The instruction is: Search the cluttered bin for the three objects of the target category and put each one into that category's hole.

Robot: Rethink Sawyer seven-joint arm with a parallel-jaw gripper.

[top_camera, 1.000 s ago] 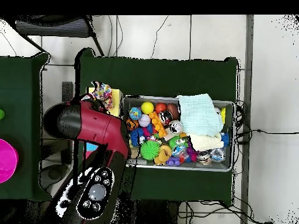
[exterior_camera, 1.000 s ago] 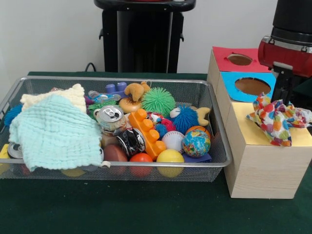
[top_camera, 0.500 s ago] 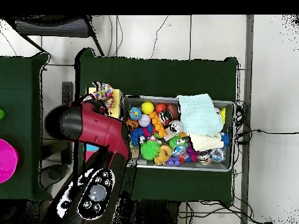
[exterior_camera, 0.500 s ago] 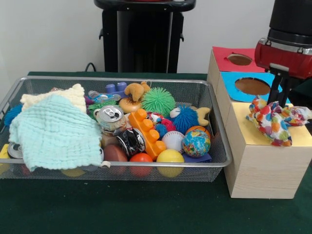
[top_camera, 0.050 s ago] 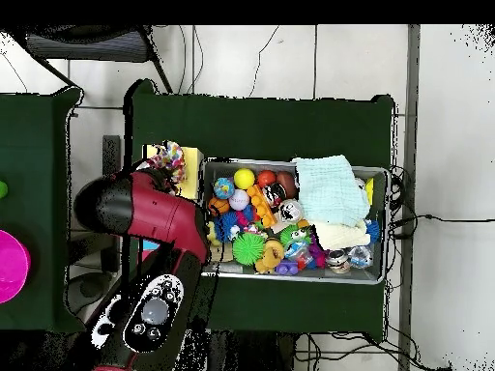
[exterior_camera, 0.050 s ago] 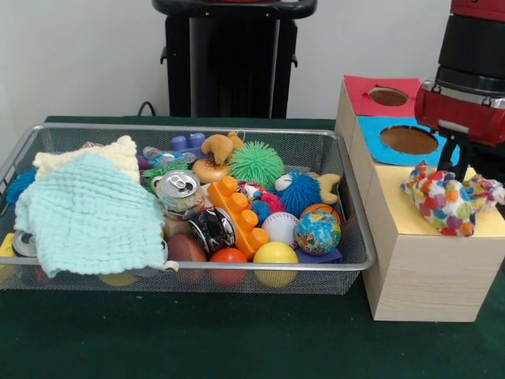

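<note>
A multicoloured spotted cloth (exterior_camera, 0.050 s ago: 446, 201) lies bunched on the yellow top (exterior_camera, 0.050 s ago: 394, 215) of the wooden box, right of the bin. My gripper (exterior_camera, 0.050 s ago: 453, 167) comes down from the red arm onto the cloth's upper edge and is shut, pushing down into it. The overhead view shows the same cloth (top_camera, 0.050 s ago: 169, 155) at the box's yellow end, but the arm (top_camera, 0.050 s ago: 145, 208) hides the gripper. In the wire bin (exterior_camera, 0.050 s ago: 197, 268) a mint green cloth (exterior_camera, 0.050 s ago: 87, 217) covers the left side, with a cream cloth (exterior_camera, 0.050 s ago: 87, 156) behind it.
The box also has a blue panel with a hole (exterior_camera, 0.050 s ago: 409, 139) and a red panel with a hole (exterior_camera, 0.050 s ago: 387, 96) behind the yellow one. The bin holds balls, a globe ball (exterior_camera, 0.050 s ago: 318, 231), cans (exterior_camera, 0.050 s ago: 180, 189), an orange brick (exterior_camera, 0.050 s ago: 237, 212) and spiky toys.
The arm has moved slightly down. The spotted cloth has sunk and bunched more tightly onto the yellow top.
</note>
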